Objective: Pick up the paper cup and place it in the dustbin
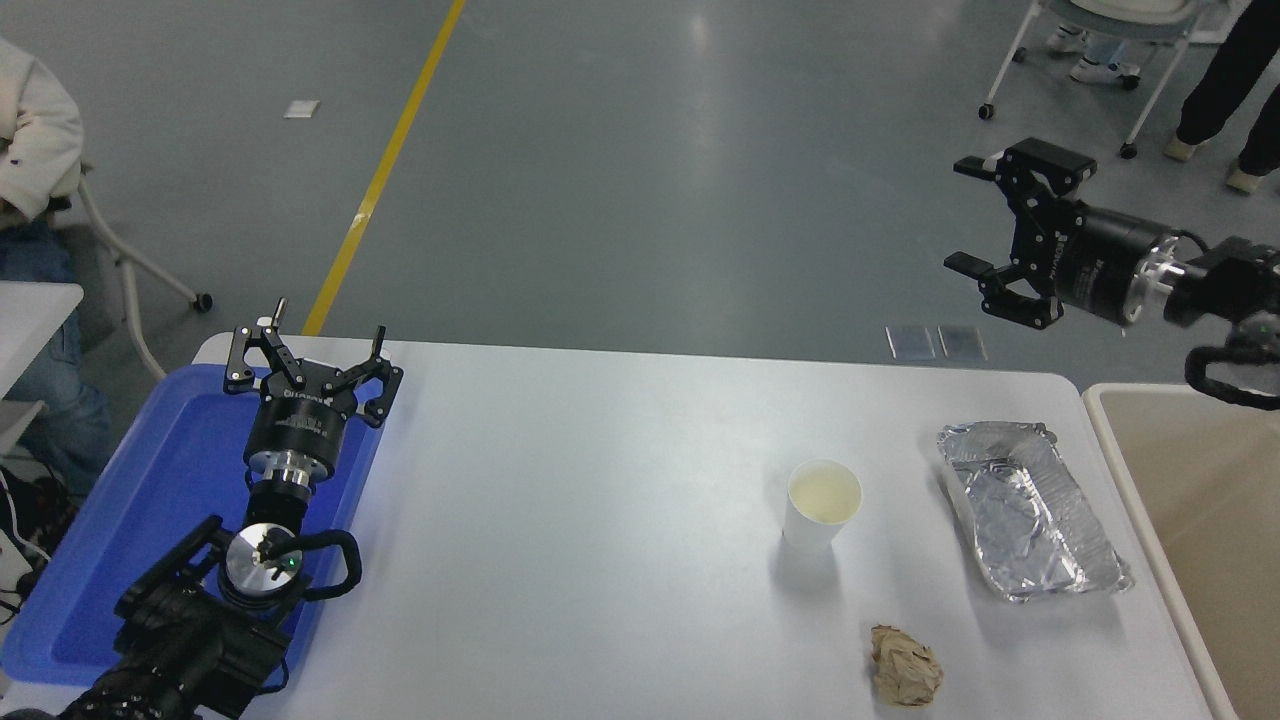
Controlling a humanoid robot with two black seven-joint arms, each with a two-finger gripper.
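Small plain white tapered paper cup (823,504) with cream inside and rolled rim: upright on the white table (600,480), right of centre, mouth open to the camera, untouched by either gripper. Crinkled silver foil tray (1032,510): just right of the cup, apart from it, lying near the table's right edge. Crumpled brown paper ball (905,665): nearer the camera than the cup, close to the front edge, clear of both cup and foil tray.

Large rectangular beige plastic dustbin (1122,440) with thick off-white rim: off the table's right edge, only its left wall and part of its inside in view.

Right black gripper (975,215): raised beyond the table's far right corner, over the grey floor, pointing toward the picture's left, fingers spread wide, holding nothing, well apart from the cup.

Left black gripper (312,350): parked at lower left above the flat blue tray (160,480), fingers spread wide, holding nothing.

Person in a white sleeve (35,130): seated at upper left edge. Legs in dark trousers (1225,85) at upper right.
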